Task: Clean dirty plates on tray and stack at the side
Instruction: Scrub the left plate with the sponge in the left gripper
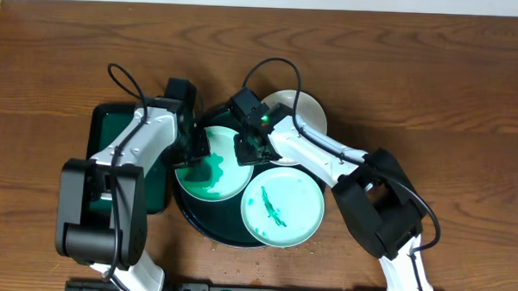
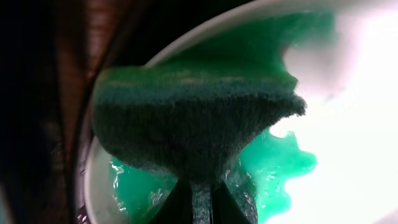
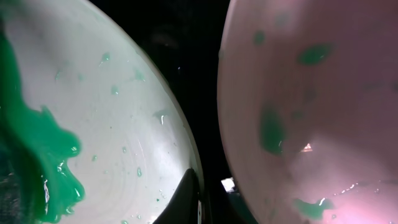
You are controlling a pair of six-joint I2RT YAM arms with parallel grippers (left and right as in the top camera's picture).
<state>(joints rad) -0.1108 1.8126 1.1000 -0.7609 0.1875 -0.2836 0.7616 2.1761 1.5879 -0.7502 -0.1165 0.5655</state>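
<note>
The round dark tray holds two dirty plates. The left plate carries a wide green smear. My left gripper is shut on a dark green sponge that presses on this plate at its left rim; its jaws pinch the sponge from above. My right gripper is shut on the same plate's rim, with one finger on the inside; the other finger is hidden. The front right plate has green streaks. A third plate lies at the back right, partly behind the right arm.
A smaller rectangular dark green tray lies left of the round tray, under the left arm. Brown wood tabletop extends to the right and back. Both arms cross over the round tray's back half.
</note>
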